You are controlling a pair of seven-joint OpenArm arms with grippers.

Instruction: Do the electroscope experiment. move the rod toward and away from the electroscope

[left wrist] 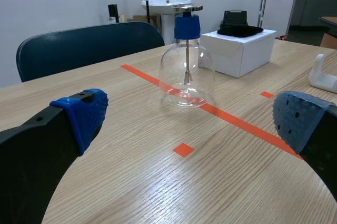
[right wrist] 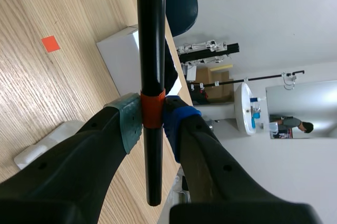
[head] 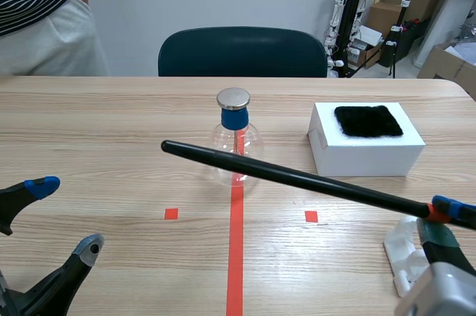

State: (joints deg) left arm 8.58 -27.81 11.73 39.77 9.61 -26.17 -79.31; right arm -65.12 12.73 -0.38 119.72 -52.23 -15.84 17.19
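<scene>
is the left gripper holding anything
No, the left gripper is open, its pads wide apart with only table between them, while the right gripper holds the rod.

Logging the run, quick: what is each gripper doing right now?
Left gripper: open, empty.
Right gripper: shut on the black rod.

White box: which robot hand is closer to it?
Right. The right gripper, shut on the rod, is just in front of the white box; the left gripper, open, is far across the table.
</scene>
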